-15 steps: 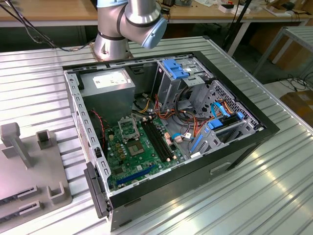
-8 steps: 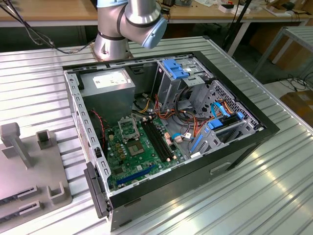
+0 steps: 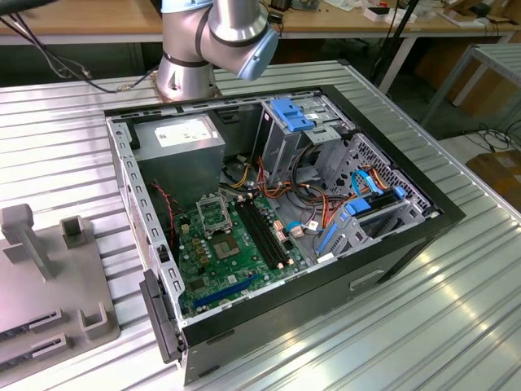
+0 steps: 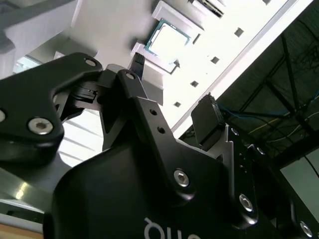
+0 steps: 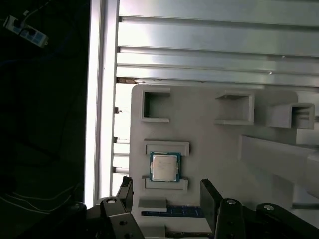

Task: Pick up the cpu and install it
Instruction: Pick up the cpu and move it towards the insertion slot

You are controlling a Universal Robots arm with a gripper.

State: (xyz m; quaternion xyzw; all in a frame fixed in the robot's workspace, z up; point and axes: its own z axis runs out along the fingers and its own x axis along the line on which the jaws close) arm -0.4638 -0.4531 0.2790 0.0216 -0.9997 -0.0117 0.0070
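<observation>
The cpu (image 5: 165,167) lies flat, lid up, seated between two ledges of the grey fixture tray (image 5: 209,134). It is square, with edges parallel to the ledges. The gripper (image 5: 167,184) hovers near it, fingers spread apart, empty.

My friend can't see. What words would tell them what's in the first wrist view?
A small silvery square cpu lies flat in a slot of a pale grey holder tray. The gripper is open and close to it, holding nothing. A ribbed metal table lies beyond the tray.
</observation>
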